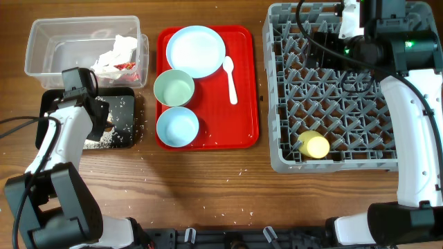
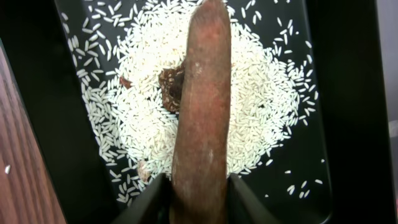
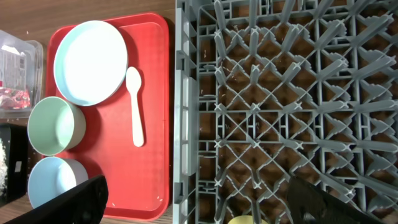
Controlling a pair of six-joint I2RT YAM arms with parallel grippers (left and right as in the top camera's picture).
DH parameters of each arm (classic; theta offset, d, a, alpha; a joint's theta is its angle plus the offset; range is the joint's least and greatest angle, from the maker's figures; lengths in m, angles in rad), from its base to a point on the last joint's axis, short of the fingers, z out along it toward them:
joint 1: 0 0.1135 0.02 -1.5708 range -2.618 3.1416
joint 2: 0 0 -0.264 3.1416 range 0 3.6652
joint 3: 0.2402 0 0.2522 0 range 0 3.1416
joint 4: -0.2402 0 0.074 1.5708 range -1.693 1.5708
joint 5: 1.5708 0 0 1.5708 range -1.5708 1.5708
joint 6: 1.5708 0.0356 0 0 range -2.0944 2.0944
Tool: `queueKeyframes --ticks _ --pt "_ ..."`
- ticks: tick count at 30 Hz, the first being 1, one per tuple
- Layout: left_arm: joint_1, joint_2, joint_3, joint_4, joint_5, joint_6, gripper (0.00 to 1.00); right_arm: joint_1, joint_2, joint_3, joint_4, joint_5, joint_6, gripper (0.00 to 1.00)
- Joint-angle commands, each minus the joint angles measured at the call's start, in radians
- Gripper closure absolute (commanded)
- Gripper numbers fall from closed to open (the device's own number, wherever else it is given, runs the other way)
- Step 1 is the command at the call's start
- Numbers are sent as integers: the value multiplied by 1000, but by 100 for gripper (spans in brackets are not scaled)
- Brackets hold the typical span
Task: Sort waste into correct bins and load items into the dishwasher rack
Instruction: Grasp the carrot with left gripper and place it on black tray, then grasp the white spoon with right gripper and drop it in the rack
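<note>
L fingers (image 2: 151, 208) are closed snug on the near end of the long brown sweet potato. The rest of it pokes straight out ahead of them, over the black tray (image 2: 348, 93). Under the sweet potato lies a rice heap (image 2: 261, 106), w/ the small brown lump (image 2: 171, 84) just left of it.

The sweet potato looks firm and dense, prob. a bit moist. An end grip lets it lever, so mid-length would hold steadier; a firm squeeze should do.

R fingers (image 3: 71, 202) are spread wide w/ nothing in them, above the rack (image 3: 280, 124) at its edge. The yellow cup (image 3: 239, 219) lies in the rack, nearer me than them.

Ahead-left of them, on the red tray (image 3: 155, 168), sit the plate (image 3: 90, 62), spoon (image 3: 135, 106), green bowl (image 3: 53, 124) and blue bowl (image 3: 56, 180). All look hard, smooth and prob. slick. Best taken by the rim; pinch the thin spoon across its handle.

The napkin (image 1: 121, 50) and wrapper (image 1: 126, 66) are in the clear tub (image 1: 48, 41): soft, near weightless.

No brand, label or writing is legible.
</note>
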Motion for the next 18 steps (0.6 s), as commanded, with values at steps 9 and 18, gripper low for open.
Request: queueKeyframes --ticks 9,18 --pt "5 -51 84 -41 119 366 48 67 13 6 105 -88 -14 8" --pt "-87 -247 114 -113 372 558 51 346 72 10 277 23 35 12"
